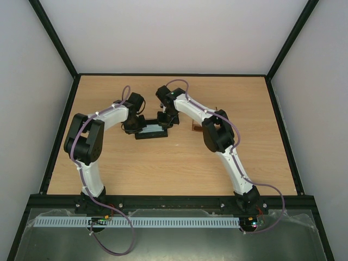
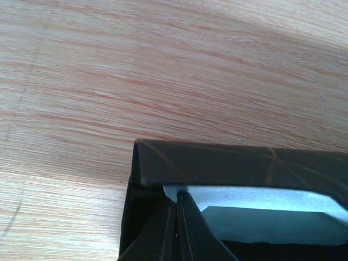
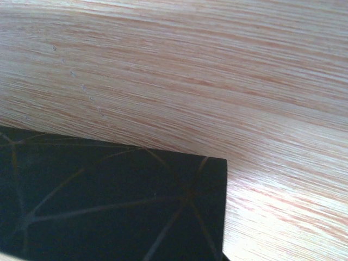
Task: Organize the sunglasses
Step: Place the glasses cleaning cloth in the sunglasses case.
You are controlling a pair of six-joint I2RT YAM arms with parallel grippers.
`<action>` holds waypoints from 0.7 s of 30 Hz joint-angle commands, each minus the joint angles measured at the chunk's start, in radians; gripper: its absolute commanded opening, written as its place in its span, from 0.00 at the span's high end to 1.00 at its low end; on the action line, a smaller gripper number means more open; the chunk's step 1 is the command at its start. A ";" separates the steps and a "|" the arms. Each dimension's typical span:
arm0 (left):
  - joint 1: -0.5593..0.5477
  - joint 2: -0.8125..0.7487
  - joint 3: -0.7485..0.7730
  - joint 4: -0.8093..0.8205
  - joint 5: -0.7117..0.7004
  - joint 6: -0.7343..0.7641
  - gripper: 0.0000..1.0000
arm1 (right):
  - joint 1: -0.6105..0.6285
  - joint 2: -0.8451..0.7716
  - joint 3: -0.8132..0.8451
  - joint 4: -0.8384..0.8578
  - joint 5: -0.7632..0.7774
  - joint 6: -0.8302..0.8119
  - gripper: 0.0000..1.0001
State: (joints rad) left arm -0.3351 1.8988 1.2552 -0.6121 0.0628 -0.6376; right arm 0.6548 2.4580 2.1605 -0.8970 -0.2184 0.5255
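Nearest my bases runs the wooden table (image 1: 163, 174). Farther out, both my arms fold inward and meet over the black case (image 1: 151, 132) at mid-table. My left gripper (image 2: 178, 202) is pinched tight. Its fingers are pressed together just inside the case's end wall, tips touching the edge of the light blue cloth (image 2: 261, 200) that lies within (whether a sliver of cloth is nipped between them, I cannot tell). My right gripper (image 1: 166, 120) hangs at the case's other end; its own camera shows only dark lid and wood, no fingers, but it is closed too. Off to the right of it, the sunglasses (image 1: 197, 128) lie on the wood, half hidden by my right forearm, apart from the case and not in it. I judge the case is being readied. Next, my right jaws should spread, shift over to the frame and lift it gently, while the left steadies the case.
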 commanded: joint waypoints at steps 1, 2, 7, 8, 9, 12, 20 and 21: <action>0.010 -0.018 -0.008 -0.037 -0.026 0.010 0.98 | -0.001 -0.042 -0.019 -0.068 -0.001 -0.013 0.99; 0.009 -0.017 -0.006 -0.040 -0.027 0.011 0.98 | -0.001 -0.043 -0.019 -0.068 0.003 -0.014 0.99; 0.010 -0.016 -0.010 -0.044 -0.026 0.007 0.98 | -0.001 -0.042 -0.017 -0.066 0.010 -0.012 0.99; 0.009 -0.017 -0.010 -0.042 -0.026 0.008 0.98 | -0.001 -0.042 -0.016 -0.064 0.011 -0.010 0.99; 0.009 -0.017 -0.008 -0.044 -0.026 0.007 0.98 | -0.001 -0.041 -0.015 -0.063 0.010 -0.010 0.99; 0.009 -0.019 -0.006 -0.049 -0.029 0.010 0.97 | -0.001 -0.039 -0.011 -0.065 0.010 -0.012 0.99; 0.009 -0.033 0.003 -0.063 -0.032 0.004 0.77 | -0.001 -0.051 -0.010 -0.064 0.017 -0.016 0.89; 0.009 -0.037 0.002 -0.060 -0.031 0.002 0.77 | -0.001 -0.054 -0.009 -0.062 0.016 -0.017 0.89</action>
State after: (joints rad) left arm -0.3363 1.8977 1.2552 -0.6235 0.0570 -0.6331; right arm 0.6567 2.4535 2.1563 -0.8940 -0.2203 0.5194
